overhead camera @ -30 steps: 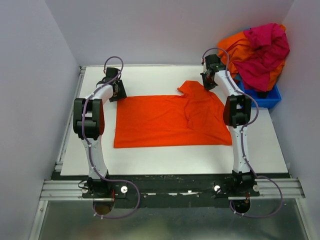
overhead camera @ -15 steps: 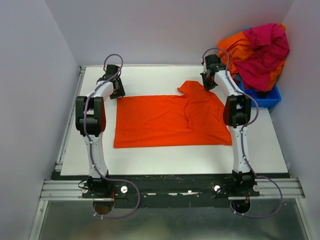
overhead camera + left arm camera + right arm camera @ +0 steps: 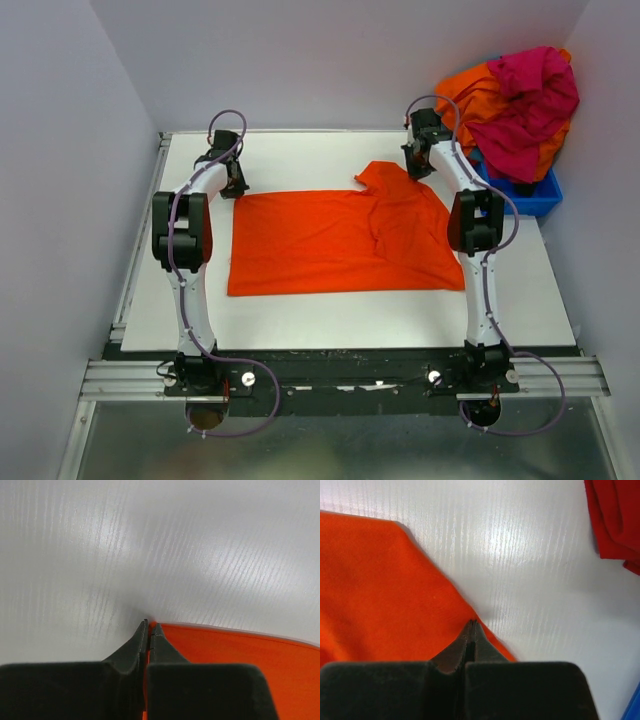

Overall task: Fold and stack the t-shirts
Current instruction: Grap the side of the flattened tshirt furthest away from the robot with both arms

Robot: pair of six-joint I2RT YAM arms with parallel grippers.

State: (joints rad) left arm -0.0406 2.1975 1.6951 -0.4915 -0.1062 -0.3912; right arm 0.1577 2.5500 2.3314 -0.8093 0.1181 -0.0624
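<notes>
A bright orange t-shirt (image 3: pixel 330 240) lies spread flat on the white table (image 3: pixel 300 310), one sleeve rumpled at its far right. My left gripper (image 3: pixel 236 190) is down at the shirt's far left corner. In the left wrist view the left gripper (image 3: pixel 150 626) is shut, with a strip of the orange t-shirt (image 3: pixel 240 650) pinched between its fingers. My right gripper (image 3: pixel 410 172) is at the far right sleeve edge. In the right wrist view the right gripper (image 3: pixel 473 622) is shut on the edge of the orange t-shirt (image 3: pixel 380 580).
A blue bin (image 3: pixel 535 200) at the back right holds a heap of t-shirts, magenta-pink (image 3: pixel 530 100) over orange (image 3: pixel 465 95). Red cloth (image 3: pixel 615 515) hangs at the right wrist view's top right. A raised rail (image 3: pixel 140 240) borders the table's left side.
My left gripper has closed from open onto the shirt's far left corner, shifting slightly towards it. The right arm and the shirt have not moved.
</notes>
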